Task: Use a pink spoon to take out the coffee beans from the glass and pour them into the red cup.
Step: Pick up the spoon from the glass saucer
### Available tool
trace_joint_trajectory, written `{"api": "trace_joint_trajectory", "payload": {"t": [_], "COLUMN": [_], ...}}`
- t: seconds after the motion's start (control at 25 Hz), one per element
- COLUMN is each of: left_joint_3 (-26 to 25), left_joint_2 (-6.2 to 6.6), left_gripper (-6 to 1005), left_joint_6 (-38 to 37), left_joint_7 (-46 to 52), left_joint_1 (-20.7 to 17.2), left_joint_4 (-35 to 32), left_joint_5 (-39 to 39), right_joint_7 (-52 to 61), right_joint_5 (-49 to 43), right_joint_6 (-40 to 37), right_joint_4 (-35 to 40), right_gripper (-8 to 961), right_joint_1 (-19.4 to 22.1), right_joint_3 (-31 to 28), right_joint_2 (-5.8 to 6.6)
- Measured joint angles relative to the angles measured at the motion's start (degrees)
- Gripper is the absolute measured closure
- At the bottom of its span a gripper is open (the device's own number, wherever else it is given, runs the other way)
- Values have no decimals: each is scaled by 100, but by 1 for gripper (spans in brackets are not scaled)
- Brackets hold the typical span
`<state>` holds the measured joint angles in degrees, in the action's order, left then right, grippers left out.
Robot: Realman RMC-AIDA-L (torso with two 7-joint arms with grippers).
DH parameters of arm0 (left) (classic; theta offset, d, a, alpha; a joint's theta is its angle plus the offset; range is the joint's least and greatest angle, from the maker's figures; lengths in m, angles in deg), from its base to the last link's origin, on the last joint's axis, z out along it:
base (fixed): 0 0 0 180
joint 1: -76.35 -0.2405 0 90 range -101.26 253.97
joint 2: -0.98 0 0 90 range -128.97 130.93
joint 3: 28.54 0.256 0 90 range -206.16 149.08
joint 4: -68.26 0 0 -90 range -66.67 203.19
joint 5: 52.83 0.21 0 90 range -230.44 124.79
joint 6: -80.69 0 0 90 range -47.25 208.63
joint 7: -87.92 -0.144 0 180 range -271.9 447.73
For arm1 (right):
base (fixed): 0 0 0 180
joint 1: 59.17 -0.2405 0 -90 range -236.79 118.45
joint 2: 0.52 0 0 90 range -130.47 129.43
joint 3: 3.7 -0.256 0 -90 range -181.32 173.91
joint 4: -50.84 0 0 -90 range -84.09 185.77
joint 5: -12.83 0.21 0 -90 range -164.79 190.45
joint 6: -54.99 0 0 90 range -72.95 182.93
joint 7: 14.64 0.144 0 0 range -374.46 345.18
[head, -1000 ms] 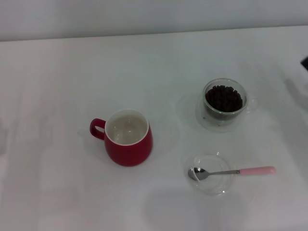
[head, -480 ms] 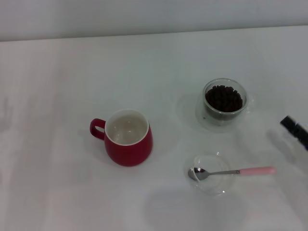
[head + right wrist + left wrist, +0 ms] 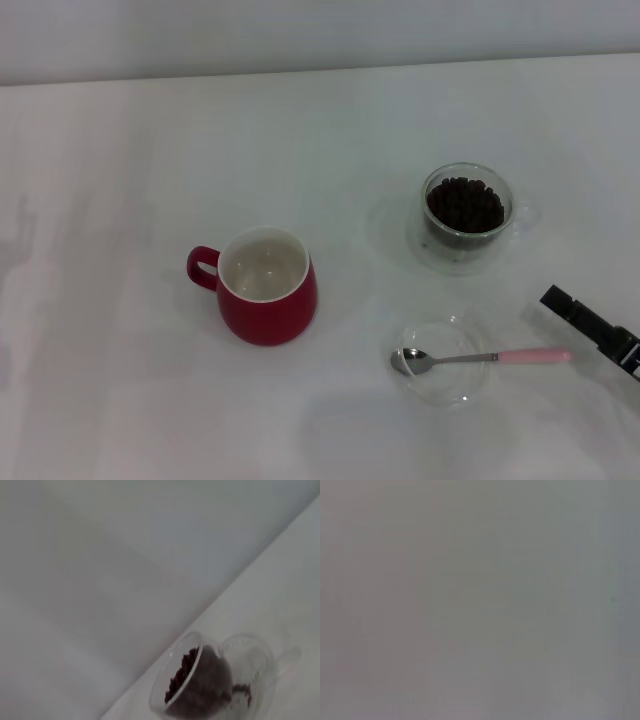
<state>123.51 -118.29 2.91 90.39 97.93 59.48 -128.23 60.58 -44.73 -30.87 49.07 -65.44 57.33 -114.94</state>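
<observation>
The pink spoon [image 3: 482,357] lies with its silver bowl in a shallow clear dish [image 3: 445,388] and its pink handle pointing right. The glass [image 3: 467,218] holds a heap of coffee beans [image 3: 465,204] at the right back. The red cup [image 3: 266,292] stands left of centre, empty, with its handle to the left. My right gripper [image 3: 562,301] comes in as a black bar from the right edge, just right of the spoon's handle end and above it. The right wrist view shows the glass [image 3: 250,667] with the beans [image 3: 197,680]. My left gripper is out of view.
Everything stands on a white table [image 3: 150,150] with a pale wall behind its far edge. The left wrist view shows only a plain grey surface.
My right gripper has come in from the right edge and moved left and toward the front, ending close to the spoon's handle end. The cup, glass and spoon have not moved.
</observation>
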Motion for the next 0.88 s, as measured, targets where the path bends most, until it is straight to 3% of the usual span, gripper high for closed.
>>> {"api": "trace_joint_trajectory", "payload": {"t": [0.88], "left_joint_3": [2], "left_joint_2": [10], "left_gripper": [330], "left_joint_6": [1], "left_joint_7": [-10], "left_joint_1": [229], "left_joint_4": [75], "left_joint_5": [-10], "right_joint_7": [229], "right_joint_5": [-71], "right_joint_6": [-242], "right_joint_4": [-278], "right_gripper": [108], "right_joint_1": [11], "right_joint_3": [462], "right_joint_2": [-17]}}
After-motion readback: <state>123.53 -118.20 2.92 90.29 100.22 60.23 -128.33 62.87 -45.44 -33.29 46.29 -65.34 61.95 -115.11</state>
